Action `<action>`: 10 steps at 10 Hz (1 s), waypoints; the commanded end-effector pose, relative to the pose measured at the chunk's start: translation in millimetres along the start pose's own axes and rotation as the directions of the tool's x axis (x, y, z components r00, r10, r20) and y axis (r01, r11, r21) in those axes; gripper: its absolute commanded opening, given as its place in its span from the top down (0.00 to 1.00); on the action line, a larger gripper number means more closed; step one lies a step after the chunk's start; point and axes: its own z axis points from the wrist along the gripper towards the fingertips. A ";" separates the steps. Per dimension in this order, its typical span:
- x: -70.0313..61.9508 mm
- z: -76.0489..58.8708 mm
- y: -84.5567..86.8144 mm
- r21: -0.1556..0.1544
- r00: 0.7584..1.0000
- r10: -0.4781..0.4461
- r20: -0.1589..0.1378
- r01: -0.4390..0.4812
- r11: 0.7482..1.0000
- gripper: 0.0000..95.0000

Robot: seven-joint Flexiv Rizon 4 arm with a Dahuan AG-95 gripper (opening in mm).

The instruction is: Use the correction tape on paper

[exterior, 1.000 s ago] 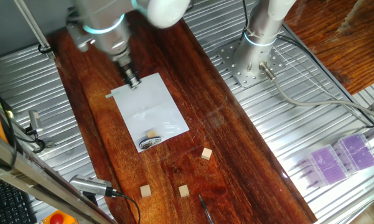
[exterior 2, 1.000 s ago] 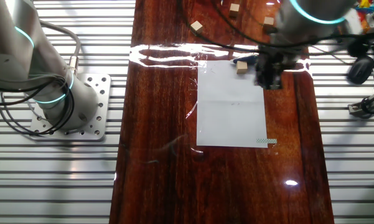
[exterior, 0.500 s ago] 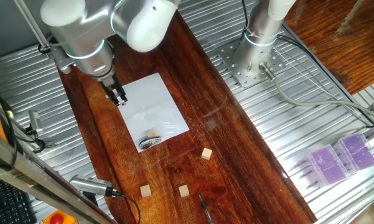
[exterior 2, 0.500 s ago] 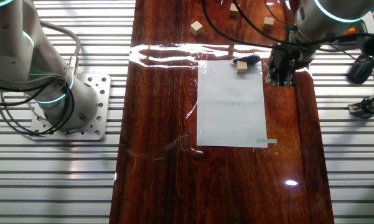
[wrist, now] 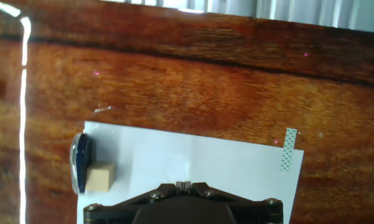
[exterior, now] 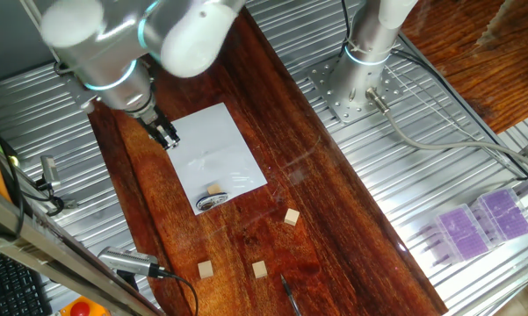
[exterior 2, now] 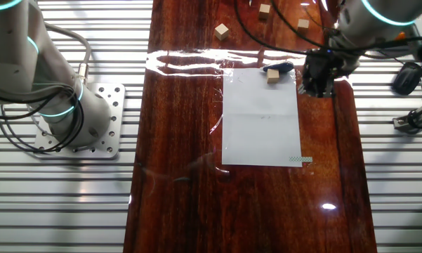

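Shifted off the sheet to its long edge

Now hovering: end effector (exterior: 166, 136) beside the paper (exterior: 213, 158), jaws closed. Lying at the paper's far end: correction tape (exterior: 213, 203), touching a wooden cube (exterior: 214, 190), on the sheet.

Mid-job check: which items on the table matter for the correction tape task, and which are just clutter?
Belongs to the job:
correction tape
paper
gripper

Just lying about:
wooden cube on the paper
three loose wooden cubes
green tape strip
purple boxes
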 end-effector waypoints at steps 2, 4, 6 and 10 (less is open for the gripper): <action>-2.7 11.7 12.4 -0.014 0.991 0.106 -0.084 -0.108 0.994 1.00; 7.2 19.3 17.0 -0.013 0.988 0.125 -0.095 -0.127 0.992 1.00; 22.7 28.3 24.5 -0.016 0.984 0.148 -0.096 -0.150 0.989 1.00; 36.5 37.3 42.6 -0.011 0.981 0.168 -0.095 -0.170 0.985 1.00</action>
